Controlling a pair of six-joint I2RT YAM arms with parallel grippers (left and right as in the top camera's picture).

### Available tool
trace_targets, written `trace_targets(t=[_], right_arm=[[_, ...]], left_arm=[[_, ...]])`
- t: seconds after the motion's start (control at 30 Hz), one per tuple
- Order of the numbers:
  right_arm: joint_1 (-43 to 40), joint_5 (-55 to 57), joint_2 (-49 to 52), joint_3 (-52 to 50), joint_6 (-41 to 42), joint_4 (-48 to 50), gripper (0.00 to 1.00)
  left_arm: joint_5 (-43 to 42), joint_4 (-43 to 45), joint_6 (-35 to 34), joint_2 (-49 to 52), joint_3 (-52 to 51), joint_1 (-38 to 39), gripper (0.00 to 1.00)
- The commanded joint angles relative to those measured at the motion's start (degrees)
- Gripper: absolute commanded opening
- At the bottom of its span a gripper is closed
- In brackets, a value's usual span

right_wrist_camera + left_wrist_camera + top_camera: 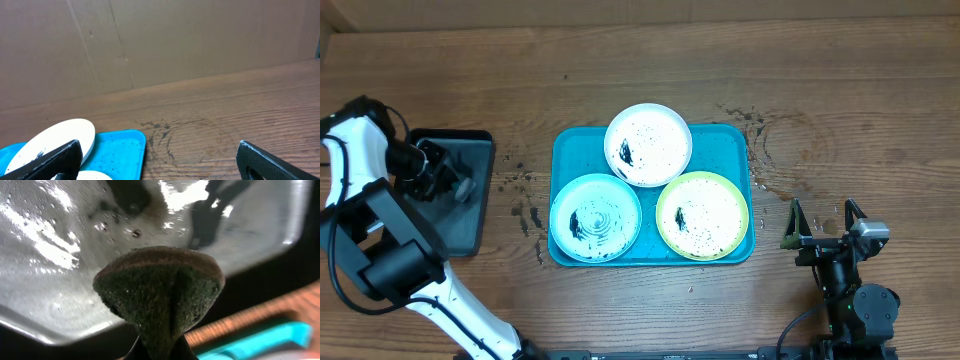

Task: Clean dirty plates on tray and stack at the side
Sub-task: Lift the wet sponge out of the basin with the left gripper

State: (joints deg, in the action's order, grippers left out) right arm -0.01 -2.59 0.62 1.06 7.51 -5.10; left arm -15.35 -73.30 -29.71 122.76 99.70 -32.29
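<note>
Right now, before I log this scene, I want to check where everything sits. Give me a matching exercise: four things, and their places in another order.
Things:
1 white plate
2 blue plate
3 green plate
4 sponge

Places:
A in the left pincer, over the black tray
B blue tray, near left
C blue tray, far middle
D blue tray, near right

Pairs: 1-C, 2-B, 3-D, 4-A

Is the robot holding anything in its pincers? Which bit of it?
The left pincer holds a dark green scouring sponge, pinched at its narrow lower end, over the black tray. The right pincer is open and empty.
</note>
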Motion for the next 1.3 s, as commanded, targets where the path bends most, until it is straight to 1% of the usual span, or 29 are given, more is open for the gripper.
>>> trace_targets(t=[0.0,0.17,0.4,0.47,0.57,0.63,1.27], right_arm=[[-0.11,0.20,-0.46,-0.57,0.44,0.42,1.00],[-0.11,0.17,-0.46,-0.57,0.44,0.42,1.00],[-0.11,0.17,-0.46,-0.57,0.44,0.42,1.00],[-0.11,0.17,-0.46,-0.59,0.44,0.42,1.00],[-0.11,0.17,-0.46,-0.59,0.44,0.42,1.00],[-0.11,0.20,-0.46,-0.57,0.44,0.42,1.00],[-0.11,0.17,-0.46,-0.57,0.44,0.42,1.00]], left_arm=[[-8.48,-2.03,-0.74,-0.94,4.42,-1.44,0.04],[-16.15,-2.51,-0.72,-0.94,5.60,-3.34,0.04],[-29.59,-3.34,-0.76,-0.94,5.60,-7.04,0.04],[-31.23,-3.37,-2.08,-0.94,5.60,-7.98,0.04],[-31.23,-3.39,-7.19,-0.94,5.60,-9.38,0.04],[-31.23,-3.41,-9.14,-0.94,5.60,-10.23,0.04],[-31.10,-2.95,-11.06,-0.94,5.57,-10.91,0.04]])
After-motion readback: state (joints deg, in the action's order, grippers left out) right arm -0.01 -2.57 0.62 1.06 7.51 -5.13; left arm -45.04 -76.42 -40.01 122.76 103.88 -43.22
